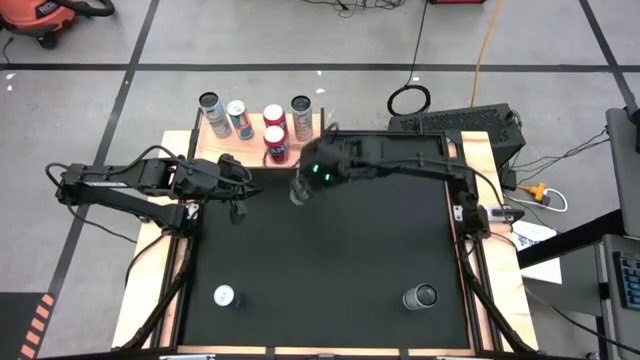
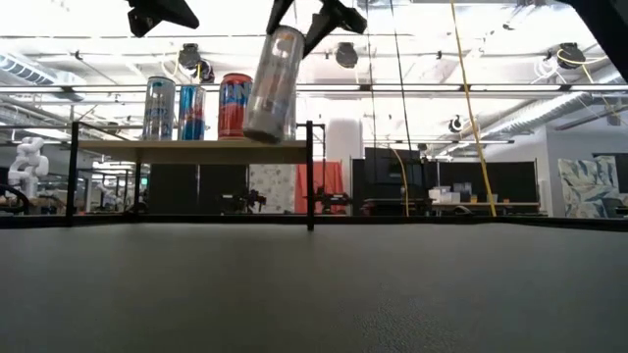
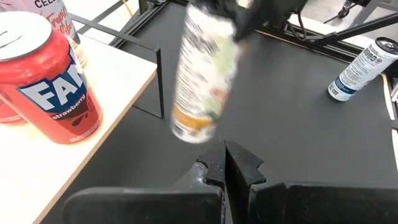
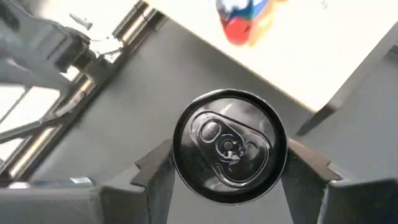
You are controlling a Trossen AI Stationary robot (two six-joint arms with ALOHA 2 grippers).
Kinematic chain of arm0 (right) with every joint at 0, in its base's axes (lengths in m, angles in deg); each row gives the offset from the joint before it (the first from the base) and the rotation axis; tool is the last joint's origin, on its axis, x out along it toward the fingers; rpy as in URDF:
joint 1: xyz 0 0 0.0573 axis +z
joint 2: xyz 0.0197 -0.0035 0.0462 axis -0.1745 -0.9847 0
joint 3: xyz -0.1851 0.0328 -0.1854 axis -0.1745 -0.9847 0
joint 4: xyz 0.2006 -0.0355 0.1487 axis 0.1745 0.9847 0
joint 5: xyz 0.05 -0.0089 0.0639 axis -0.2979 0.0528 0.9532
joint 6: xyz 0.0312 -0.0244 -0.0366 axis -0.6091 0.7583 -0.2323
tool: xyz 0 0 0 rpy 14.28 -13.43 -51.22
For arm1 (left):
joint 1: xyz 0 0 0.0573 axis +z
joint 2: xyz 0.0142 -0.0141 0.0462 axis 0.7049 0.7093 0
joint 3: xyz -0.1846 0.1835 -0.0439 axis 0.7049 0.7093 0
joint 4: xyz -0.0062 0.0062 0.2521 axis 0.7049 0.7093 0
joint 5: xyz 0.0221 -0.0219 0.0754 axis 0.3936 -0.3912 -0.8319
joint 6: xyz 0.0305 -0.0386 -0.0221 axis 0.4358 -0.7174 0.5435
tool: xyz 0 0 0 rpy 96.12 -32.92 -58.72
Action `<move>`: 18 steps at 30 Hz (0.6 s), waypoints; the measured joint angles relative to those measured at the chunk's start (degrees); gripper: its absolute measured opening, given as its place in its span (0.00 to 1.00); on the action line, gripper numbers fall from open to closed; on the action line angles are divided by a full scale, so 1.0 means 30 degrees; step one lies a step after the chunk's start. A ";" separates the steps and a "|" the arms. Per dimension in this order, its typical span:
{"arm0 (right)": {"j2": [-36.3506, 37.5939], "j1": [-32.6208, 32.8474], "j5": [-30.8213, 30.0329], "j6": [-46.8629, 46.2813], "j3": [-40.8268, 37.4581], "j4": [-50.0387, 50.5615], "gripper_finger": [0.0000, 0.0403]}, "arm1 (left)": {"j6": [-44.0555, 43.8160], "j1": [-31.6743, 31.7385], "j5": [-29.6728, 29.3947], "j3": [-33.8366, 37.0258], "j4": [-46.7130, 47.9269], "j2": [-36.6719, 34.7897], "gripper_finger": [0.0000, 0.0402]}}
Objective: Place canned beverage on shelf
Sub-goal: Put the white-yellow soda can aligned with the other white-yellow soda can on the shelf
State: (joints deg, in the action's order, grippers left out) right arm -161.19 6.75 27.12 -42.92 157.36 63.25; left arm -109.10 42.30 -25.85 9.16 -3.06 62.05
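two spare cans [image 1: 224,296] stood at the near edge of the mat. mid-table, the right gripper [image 1: 303,184] held a can [image 2: 273,84] by its top, jaws clamped either side, long axis a little off upright. the left gripper [image 1: 238,206], jaws shut, waited just left of it. the shelf [image 1: 219,138] lay beyond, to the far left, five cans already on it.

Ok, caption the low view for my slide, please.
Right gripper holds a tilted can in the air in front of the shelf, where three cans already stand.
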 joint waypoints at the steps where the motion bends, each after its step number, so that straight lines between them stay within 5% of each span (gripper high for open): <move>1: 0.0198 -0.0330 0.0308 0.0145 -0.0150 -0.0346 0.50 | -0.0009 0.0006 0.0000 0.0000 0.0019 0.0000 0.00; 9: 0.0801 -0.2683 0.2354 0.1731 -0.0051 -0.0633 0.50 | -0.0003 0.0000 0.0000 0.0000 0.0086 0.0015 0.00; 18: 0.1124 -0.4315 0.2141 0.4869 -0.0029 -0.1056 0.50 | -0.0015 0.0006 0.0000 0.0000 0.0085 0.0007 0.00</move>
State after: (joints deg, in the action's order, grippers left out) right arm -157.82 -6.20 33.54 -28.31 157.27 60.09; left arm -109.15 42.32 -25.85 9.16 -2.81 62.08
